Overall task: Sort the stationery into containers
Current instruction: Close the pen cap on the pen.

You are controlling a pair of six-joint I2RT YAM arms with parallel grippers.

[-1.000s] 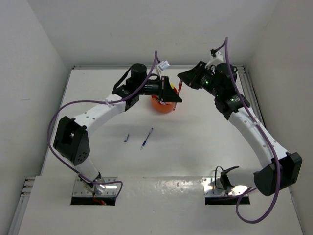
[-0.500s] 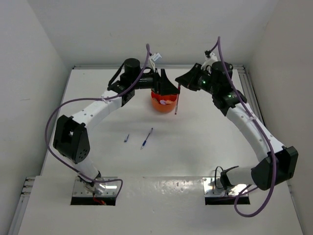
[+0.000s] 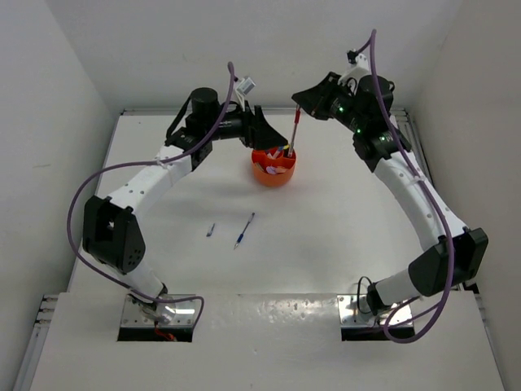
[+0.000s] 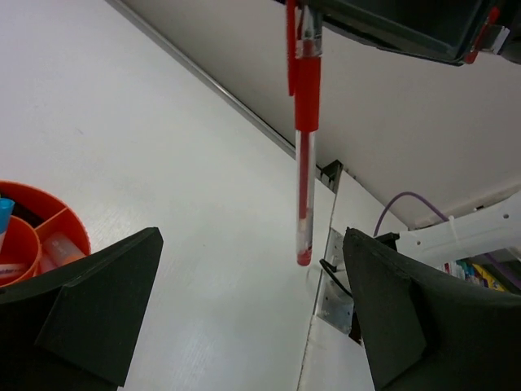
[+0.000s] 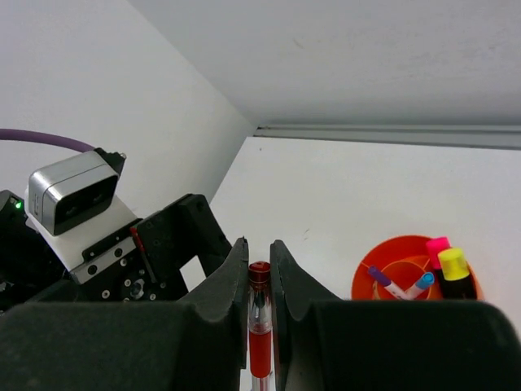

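There is one round orange tub [image 3: 273, 173] on the white surface [image 3: 326, 244], near the far side. It has a little cup in the middle and walls that split it into parts.

There are two tools. The right tool [image 3: 298, 112] is up high beside the tub. Its two fingers [image 5: 234, 273] are pressed close and pinch one red pen [image 5: 260, 334] by its top end. The pen points straight down. Its low end hangs free in the air, close to the tub's rim.

The left tool [image 3: 262, 130] is on the other side of the tub, near it. Its two fingers [image 4: 89, 301] are spread wide apart and touch nothing.

From the right wrist, four things show inside the tub. There is one black marker with a pink cap [image 5: 437, 245] and one black marker with a yellow cap [image 5: 453, 264], both standing up side by side. There is one white pen with a purple tip [image 5: 381, 279] and one with a blue tip [image 5: 422, 283], both leaning in the middle cup. There may be more that I cannot see.

Two pens lie flat on the surface, well apart from the tub and closer to the arms. One is a blue pen [image 3: 245, 230]. The other is a shorter purple pen [image 3: 211, 230], just to its left.
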